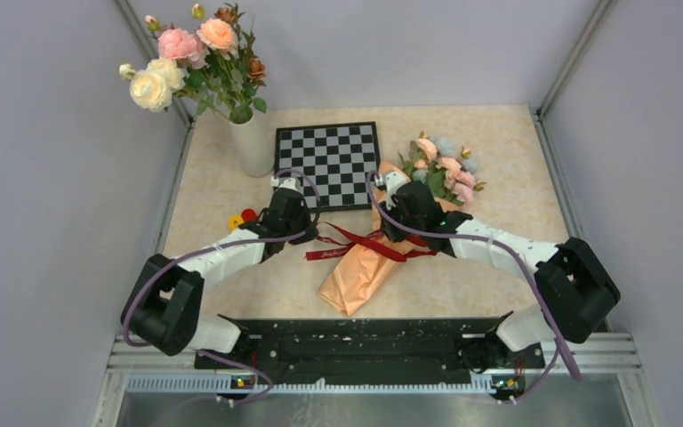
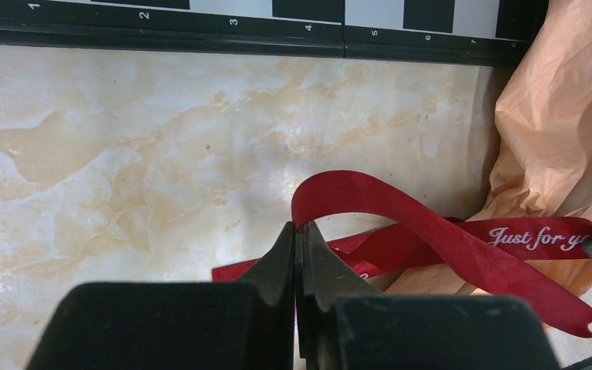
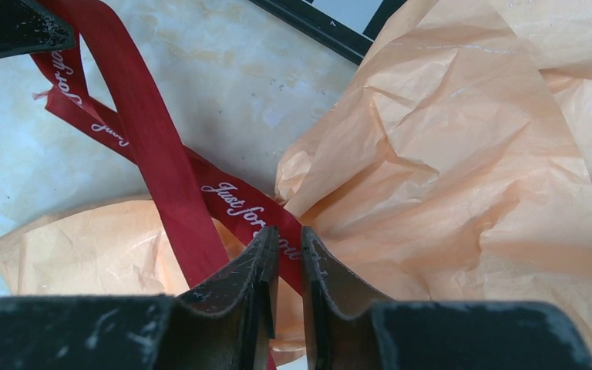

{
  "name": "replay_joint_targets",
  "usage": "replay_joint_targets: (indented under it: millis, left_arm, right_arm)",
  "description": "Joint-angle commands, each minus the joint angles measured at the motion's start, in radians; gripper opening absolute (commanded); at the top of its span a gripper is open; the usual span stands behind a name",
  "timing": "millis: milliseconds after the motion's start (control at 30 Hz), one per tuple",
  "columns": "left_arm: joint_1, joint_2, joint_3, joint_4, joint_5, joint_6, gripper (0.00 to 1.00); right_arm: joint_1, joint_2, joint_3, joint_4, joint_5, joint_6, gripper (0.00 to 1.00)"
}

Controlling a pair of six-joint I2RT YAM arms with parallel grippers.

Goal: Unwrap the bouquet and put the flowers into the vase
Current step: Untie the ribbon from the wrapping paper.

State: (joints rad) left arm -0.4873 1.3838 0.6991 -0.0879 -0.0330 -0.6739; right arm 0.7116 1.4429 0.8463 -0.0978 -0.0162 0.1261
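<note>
On the marble-patterned table [image 1: 507, 205], between the two arms, lies the bouquet [image 1: 365, 271], a cone of crinkled peach paper with its narrow end toward the arm bases. Its flowers [image 1: 440, 169], pale blue and pink, point toward the far right, just beside the chessboard [image 1: 327, 165]. The dark red ribbon [image 2: 432, 231] is across the middle of the paper, and one of its ends lies on the table to the left. The left gripper [image 2: 301, 227] is clenched, its fingers pressed together on a raised loop of this ribbon. The right gripper [image 3: 289, 235] is over the paper with only a thin slit between its fingers. The ribbon runs to the tips there, but I cannot tell if they already pinch it. The vase [image 1: 251, 142], white and upright, stands at the far left of the chessboard and holds large roses [image 1: 187, 53].
</note>
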Motion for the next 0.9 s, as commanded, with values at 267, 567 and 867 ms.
replay_joint_targets:
  millis: [267,567,867]
  left_arm:
    - [0.009,-0.024,0.004,0.005,0.016,0.011,0.00]
    - [0.010,-0.023,0.008,-0.010,0.002,0.015,0.00]
    - [0.034,-0.006,0.015,-0.043,-0.033,0.018,0.00]
  right_arm:
    - [0.016,0.033,0.024,0.011,-0.006,-0.034,0.39]
    - [0.015,0.033,0.020,-0.001,0.005,-0.029,0.30]
    - [0.015,-0.060,0.017,-0.075,0.125,0.007,0.07]
